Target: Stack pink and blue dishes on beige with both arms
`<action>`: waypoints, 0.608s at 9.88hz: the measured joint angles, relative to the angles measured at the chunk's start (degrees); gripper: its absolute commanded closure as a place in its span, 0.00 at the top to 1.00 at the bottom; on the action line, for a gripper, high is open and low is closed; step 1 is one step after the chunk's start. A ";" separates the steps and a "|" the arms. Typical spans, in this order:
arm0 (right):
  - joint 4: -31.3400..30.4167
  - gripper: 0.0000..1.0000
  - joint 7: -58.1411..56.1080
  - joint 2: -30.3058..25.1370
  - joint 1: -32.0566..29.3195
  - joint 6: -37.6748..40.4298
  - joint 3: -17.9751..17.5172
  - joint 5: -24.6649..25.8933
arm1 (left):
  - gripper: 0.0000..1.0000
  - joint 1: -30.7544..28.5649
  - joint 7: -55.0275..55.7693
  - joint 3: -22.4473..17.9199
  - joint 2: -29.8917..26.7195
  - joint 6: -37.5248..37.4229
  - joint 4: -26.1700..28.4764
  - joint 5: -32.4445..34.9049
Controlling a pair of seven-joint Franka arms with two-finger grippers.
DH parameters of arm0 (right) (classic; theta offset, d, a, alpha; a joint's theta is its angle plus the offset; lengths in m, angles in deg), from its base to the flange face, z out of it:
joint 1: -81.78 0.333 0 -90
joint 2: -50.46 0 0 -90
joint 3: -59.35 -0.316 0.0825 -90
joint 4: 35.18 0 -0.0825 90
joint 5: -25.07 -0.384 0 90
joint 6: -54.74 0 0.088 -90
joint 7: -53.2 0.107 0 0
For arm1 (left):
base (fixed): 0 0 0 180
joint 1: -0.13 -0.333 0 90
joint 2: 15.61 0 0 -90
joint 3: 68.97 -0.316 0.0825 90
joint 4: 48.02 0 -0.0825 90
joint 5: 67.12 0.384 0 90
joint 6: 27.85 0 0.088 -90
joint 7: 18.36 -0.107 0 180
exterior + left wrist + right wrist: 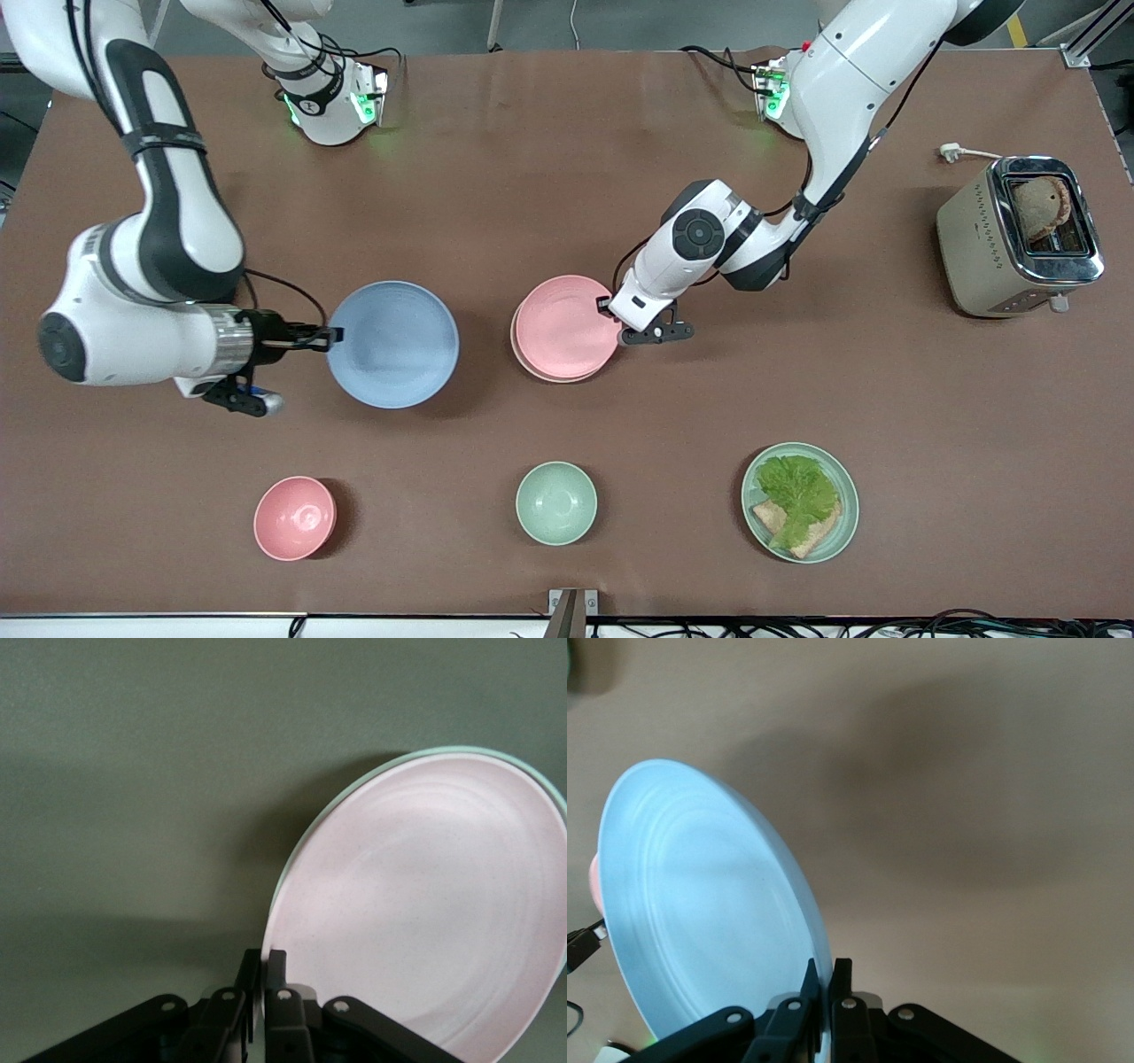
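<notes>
Left gripper [620, 321], frame centre, pinches the pink plate [567, 326] rim; the plate already sits on the beige plate [529, 365], edge peeking beneath. Right gripper [330, 336], centre-left, clamps the blue plate [392, 344] rim, seemingly lifted off the table. Approx. halfway: pink placed, not released; blue yet to go on top.

Toaster [1019, 235] (bread inside), pink bowl [295, 517], green bowl [556, 502], sandwich plate [842, 525].

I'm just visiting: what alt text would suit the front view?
Two white arms each grip a plate by its rim: the right tool holds the blue plate, and the left tool holds the pink plate, which sits on a beige plate.
</notes>
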 measured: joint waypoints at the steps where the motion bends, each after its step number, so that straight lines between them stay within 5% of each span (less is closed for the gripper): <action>1: -3.14 0.01 2.31 -0.68 0.02 -4.02 -3.37 0.03 | 1.00 0.30 0.06 0.02 0.15 0.02 -0.74 0.10; 4: -12.85 0.01 9.73 -2.58 0.22 -16.55 -13.71 0.08 | 1.00 -0.57 0.13 -0.03 -1.30 0.09 -2.63 2.12; 6: -17.32 0.01 12.86 -2.69 0.40 -26.28 -18.13 0.08 | 1.00 -1.24 -4.03 -2.93 -7.68 -2.97 -2.31 2.75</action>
